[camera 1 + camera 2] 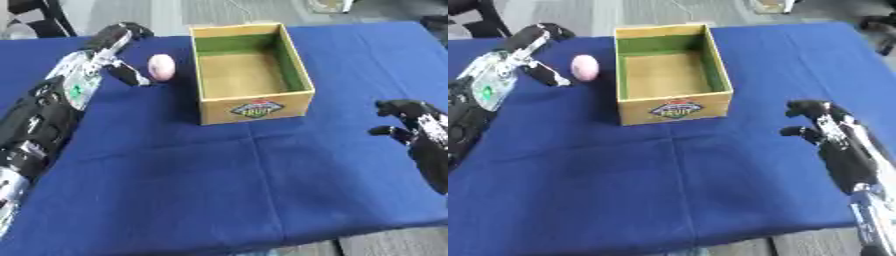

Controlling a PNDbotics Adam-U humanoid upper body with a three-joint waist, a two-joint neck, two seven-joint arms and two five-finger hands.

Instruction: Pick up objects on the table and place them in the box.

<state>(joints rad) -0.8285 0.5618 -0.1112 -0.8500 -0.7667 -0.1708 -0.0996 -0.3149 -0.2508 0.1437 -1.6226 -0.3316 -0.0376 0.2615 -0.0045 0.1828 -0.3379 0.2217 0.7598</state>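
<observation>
The open-topped yellow cardboard box (pixel 252 75), with green inner walls, a tan floor and a printed label on its near face, is taken as the landmark. It stands on a table covered with a dark blue cloth (pixel 219 175), and nothing is seen inside it.

A small pale pink egg-shaped object (pixel 161 67) lies on the cloth just left of the box, near but apart from its left wall.

The left hand (pixel 118 52) is seen left of the box, beside the pink object. Its fingers are curled over at the far end, and the thumb (pixel 131 76) is stretched toward the object, its tip just beside the object's near-left side. Whether contact is made cannot be told. Nothing is gripped.

The right hand (pixel 824 125) is seen right of the box's near corner, well apart from it, above the cloth. Its fingers are loosely bent and spread, and nothing is held.

In the right eye view more of the right forearm is shown, down to the lower edge; in the left eye view more of the left forearm is shown.
</observation>
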